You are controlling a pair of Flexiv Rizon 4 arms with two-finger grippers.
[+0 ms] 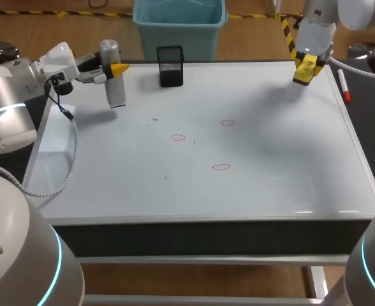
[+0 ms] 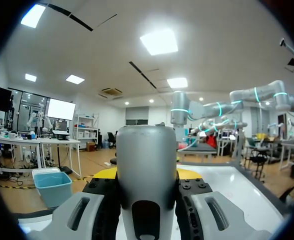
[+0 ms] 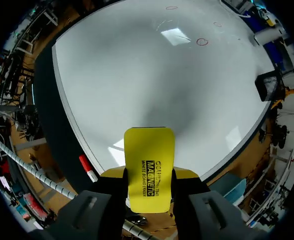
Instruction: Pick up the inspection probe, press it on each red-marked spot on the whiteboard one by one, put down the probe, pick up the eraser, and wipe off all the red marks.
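Head view showed the left pincer (image 1: 117,68) clamped on the inspection probe (image 1: 114,86), a grey cylinder held upright. Its fingers pressed the probe's upper part from two sides. Whether the probe's lower end touched the whiteboard (image 1: 270,185) could not be told. A black mesh holder (image 1: 170,65) stood near that pincer, just ahead of its yellow tips.

The right pincer (image 1: 305,69) hung over the board's far corner. In the right wrist view it was clamped on the yellow eraser (image 3: 149,165), which jutted out ahead between the two fingers. A red-capped marker (image 3: 87,167) lay just beside this pincer, off the board's edge on the dark strip.

Three red marks (image 1: 221,167) sat on the board between the two pincers, well apart from both and well ahead of the right one.
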